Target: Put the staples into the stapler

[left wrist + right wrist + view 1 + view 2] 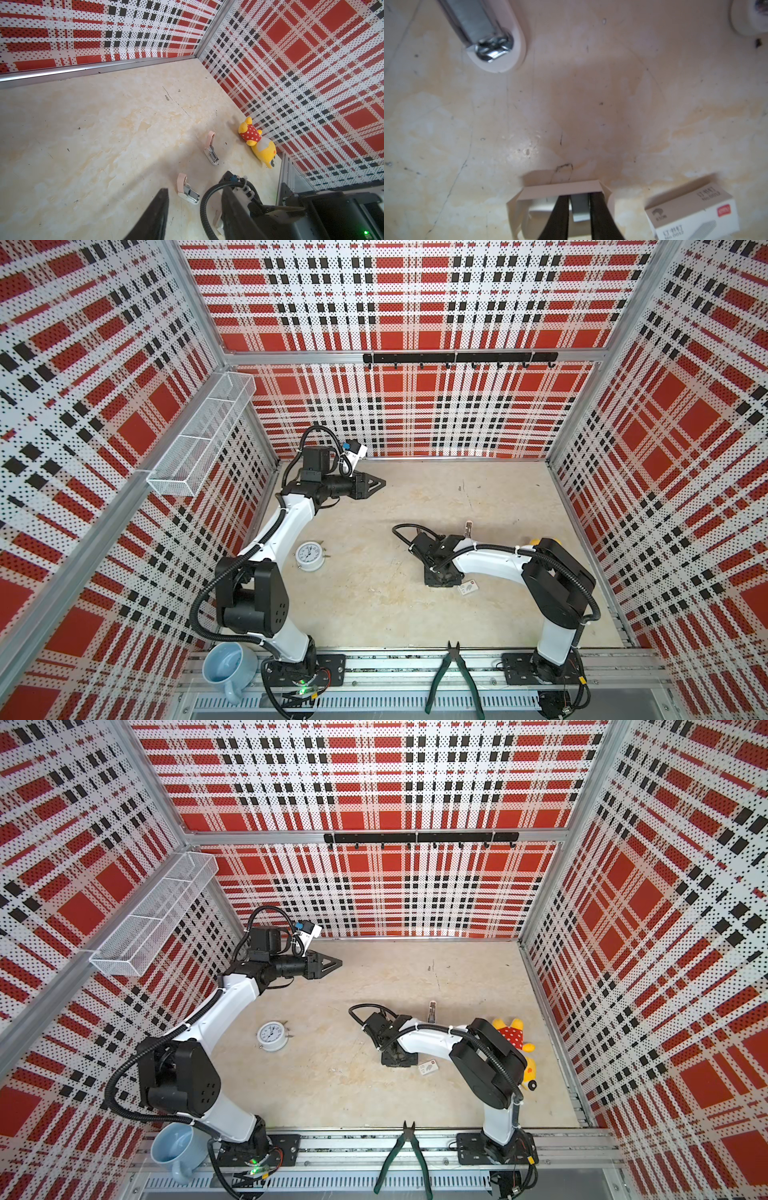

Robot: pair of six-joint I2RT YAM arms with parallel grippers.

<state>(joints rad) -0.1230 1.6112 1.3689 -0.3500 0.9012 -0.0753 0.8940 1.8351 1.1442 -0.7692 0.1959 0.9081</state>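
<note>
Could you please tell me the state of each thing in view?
Staples, gripped inside tray.
Right end effector, shut on staples.
Left end effector, empty.
Stapler by plush, open.
Other stapler, open.
Tray, out of sleeve.
Sleeve, lying flat.
Clock, face up.
Plush, lying down.

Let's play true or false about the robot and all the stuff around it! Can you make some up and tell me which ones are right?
1. The right claw pinches a grey strip of staples. True.
2. The plush toy is blue. False: it is yellow with a red spotted top.
3. The clock lies on the table. True.
4. The pliers have red handles. False: they are dark green.
5. The box with the red mark sits on the clock. False: it lies on the table beside the right claw.
</note>
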